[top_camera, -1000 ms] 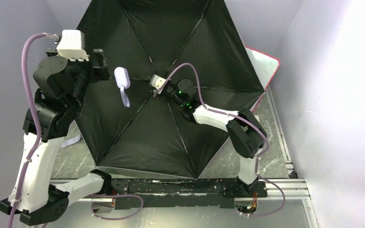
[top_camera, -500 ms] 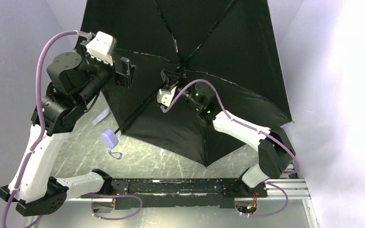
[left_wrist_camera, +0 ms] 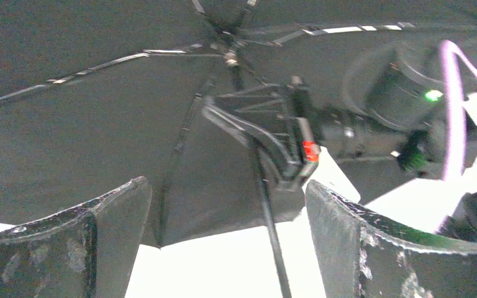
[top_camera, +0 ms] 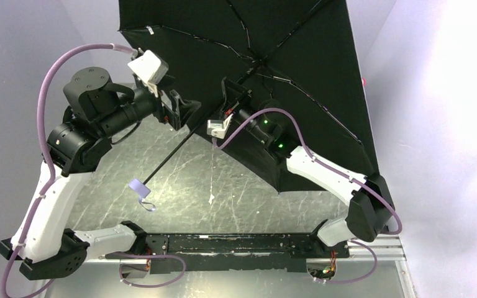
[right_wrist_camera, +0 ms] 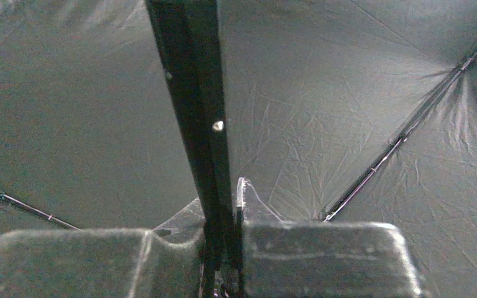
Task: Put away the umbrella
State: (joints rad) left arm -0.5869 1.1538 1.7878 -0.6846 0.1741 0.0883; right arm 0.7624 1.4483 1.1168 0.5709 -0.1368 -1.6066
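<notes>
The umbrella (top_camera: 298,62) is open and tilted up at the back, its black lining and thin ribs facing the top camera. Its black shaft (top_camera: 171,155) slants down-left to the pale lilac handle (top_camera: 138,186) and its strap, low over the table. My right gripper (top_camera: 231,94) is shut on the shaft near the hub, and the right wrist view shows the shaft (right_wrist_camera: 208,155) clamped in that gripper (right_wrist_camera: 223,233). My left gripper (top_camera: 183,112) is open. In the left wrist view the shaft (left_wrist_camera: 267,217) runs beyond that gripper's (left_wrist_camera: 227,192) wide-apart fingers, untouched.
The marbled table top (top_camera: 236,192) lies under the umbrella. Pale walls stand close on the left (top_camera: 12,62) and right (top_camera: 435,124). A black rail with both arm bases (top_camera: 242,242) runs along the near edge. The canopy covers the back right of the table.
The canopy has swung up and back to the right, baring the table. The handle has dropped to the near left. My left gripper has moved right, toward the shaft. The right arm has stretched out.
</notes>
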